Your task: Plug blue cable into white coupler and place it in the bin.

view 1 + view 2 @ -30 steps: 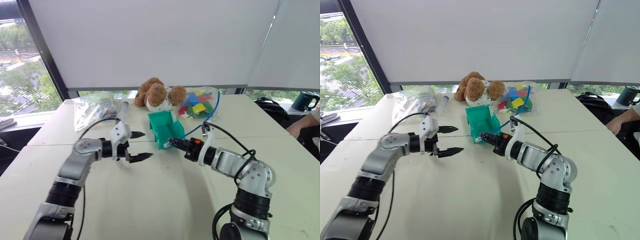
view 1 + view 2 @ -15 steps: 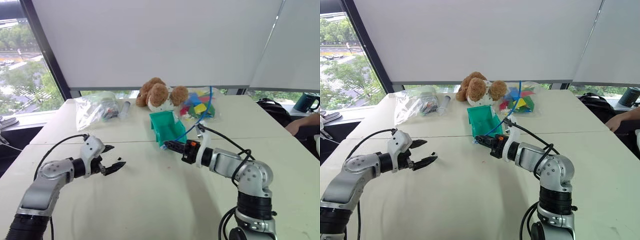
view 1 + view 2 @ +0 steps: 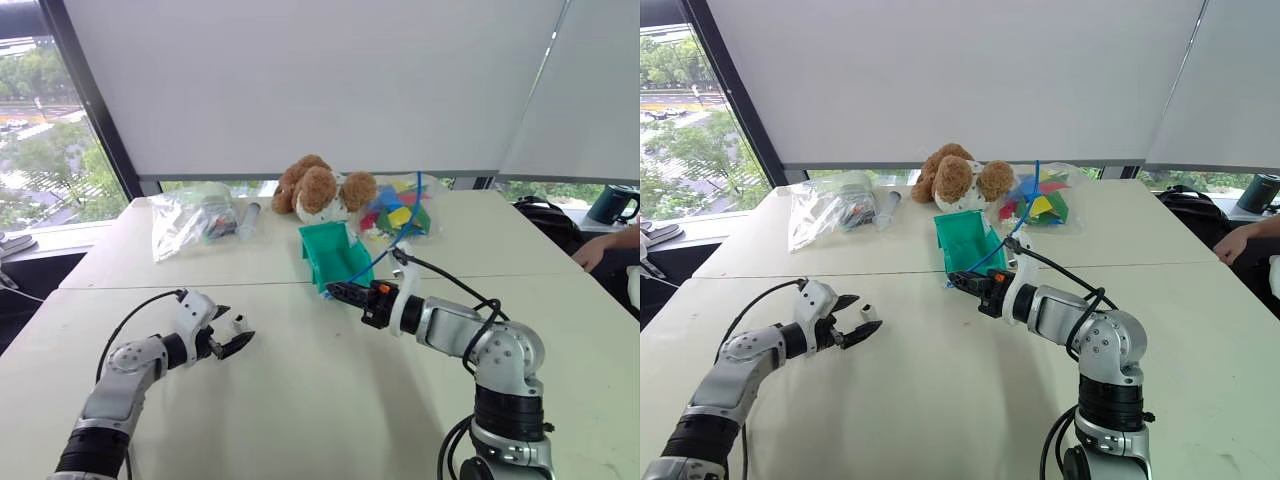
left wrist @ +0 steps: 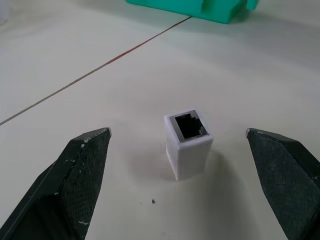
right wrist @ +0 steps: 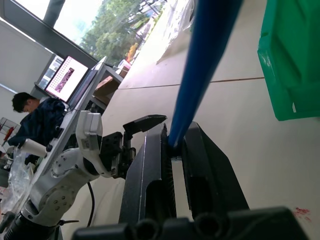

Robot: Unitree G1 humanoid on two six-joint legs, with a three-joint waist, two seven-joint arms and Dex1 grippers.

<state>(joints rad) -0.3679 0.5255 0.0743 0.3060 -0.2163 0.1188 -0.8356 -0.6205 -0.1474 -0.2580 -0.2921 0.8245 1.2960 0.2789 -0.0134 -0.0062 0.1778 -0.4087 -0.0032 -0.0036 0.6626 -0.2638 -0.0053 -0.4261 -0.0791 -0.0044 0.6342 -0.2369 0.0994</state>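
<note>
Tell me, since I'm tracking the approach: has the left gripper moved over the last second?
Yes. The left gripper has dropped down and away from the bin, and now brackets the white coupler with jaws open.

Head stereo pair looks forward and down from above over the table [image 3: 330, 400], both arms and the windows at the far side, both eyes sharing the same scene with a slight sideways offset. Left wrist camera sits low and close, looking past its own spread fingers [image 4: 75, 170] at the white coupler [image 4: 188, 142], with the bin [image 4: 200, 7] farther off. Right wrist camera looks along its own fingers [image 5: 150, 175] past the blue cable [image 5: 200, 65], sharing the bin [image 5: 295, 55] and catching the left gripper [image 5: 135, 135].
</note>
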